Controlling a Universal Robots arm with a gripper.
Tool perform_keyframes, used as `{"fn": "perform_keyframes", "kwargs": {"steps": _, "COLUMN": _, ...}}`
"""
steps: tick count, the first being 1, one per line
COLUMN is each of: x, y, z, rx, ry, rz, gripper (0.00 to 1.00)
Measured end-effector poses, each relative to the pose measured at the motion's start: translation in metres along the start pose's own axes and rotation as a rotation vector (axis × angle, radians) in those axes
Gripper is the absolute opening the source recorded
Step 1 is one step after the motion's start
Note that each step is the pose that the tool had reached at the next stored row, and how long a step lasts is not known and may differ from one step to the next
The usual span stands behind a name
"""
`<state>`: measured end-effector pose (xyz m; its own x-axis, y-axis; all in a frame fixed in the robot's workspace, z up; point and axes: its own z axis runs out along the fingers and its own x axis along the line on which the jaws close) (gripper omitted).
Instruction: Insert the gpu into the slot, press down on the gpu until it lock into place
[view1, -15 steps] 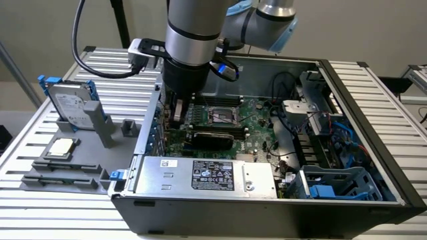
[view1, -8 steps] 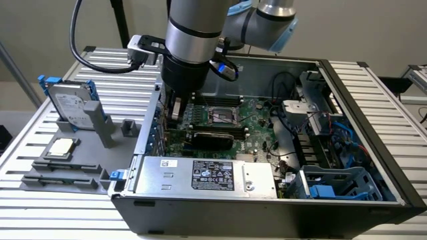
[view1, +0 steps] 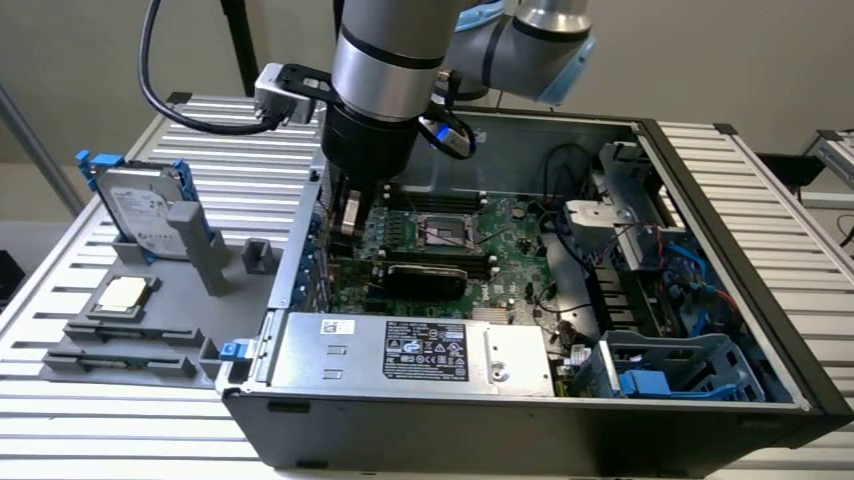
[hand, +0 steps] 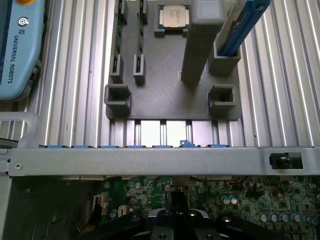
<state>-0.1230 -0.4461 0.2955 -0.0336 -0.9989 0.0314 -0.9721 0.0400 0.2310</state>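
Note:
The gpu (view1: 422, 276), a black card with a green edge, stands on the green motherboard (view1: 514, 225) inside the open computer case, just behind the silver labelled box. I cannot make out the blue slot; the card seems to cover it. My gripper (view1: 350, 215) hangs low inside the case by its wall on the exterior view's left, above the board and a little behind and to the left of the card, apart from it. In the wrist view the gripper (hand: 175, 222) sits over the motherboard (hand: 260, 197) just inside the case wall (hand: 150, 160).
The silver power supply box (view1: 414, 350) fills the case's front. Cables and a blue drive cage (view1: 667, 370) crowd the exterior view's right. Outside the case, a grey fixture (hand: 165, 95) holds a hard drive with blue rails (view1: 140, 210), a processor chip (view1: 123, 293) and memory sticks (view1: 120, 345).

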Motion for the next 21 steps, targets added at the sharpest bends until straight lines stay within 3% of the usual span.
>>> {"fn": "perform_keyframes", "kwargs": {"steps": 21, "x": -0.0036, "y": 0.0015, "z": 0.0006, "rx": -0.0108, "ry": 0.0022, "rz": 0.019, "gripper": 0.11}}
